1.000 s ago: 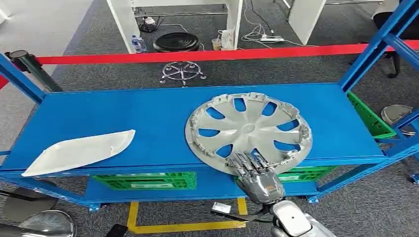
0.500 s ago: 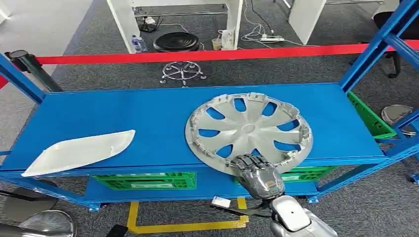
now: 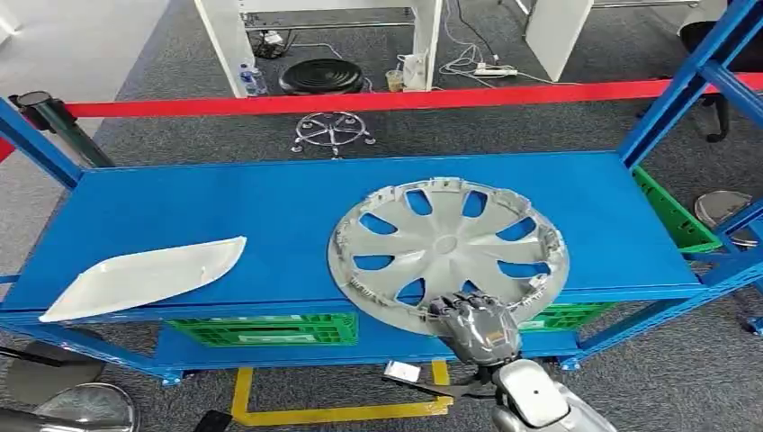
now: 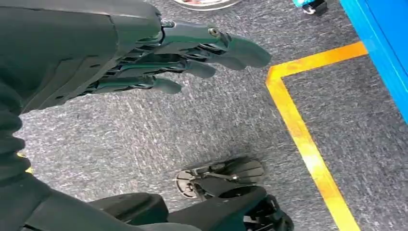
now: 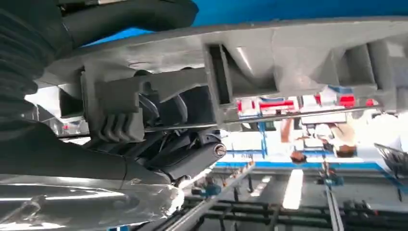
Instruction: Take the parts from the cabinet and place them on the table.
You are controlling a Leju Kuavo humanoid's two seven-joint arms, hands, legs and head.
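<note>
Head view: the right hand [image 3: 475,326] has its fingers [image 3: 454,308] curled over the near rim of the silver wheel cover [image 3: 447,252], which lies tilted on the blue cabinet shelf [image 3: 225,207], near rim raised and overhanging its front edge. A white panel [image 3: 144,274] lies well to the left of the fingers.

Left wrist view: the left hand [image 4: 159,57] hangs over grey floor, fingers [image 4: 192,70] straight, apart, holding nothing.

Right wrist view: fingers [image 5: 163,108] hook over the cover's rim, thumb beneath.

Judging by this, both parts remain to be moved.

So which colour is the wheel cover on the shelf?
Silver-grey wheel cover, blue shelf showing through its openings; the head view shows it best.
</note>
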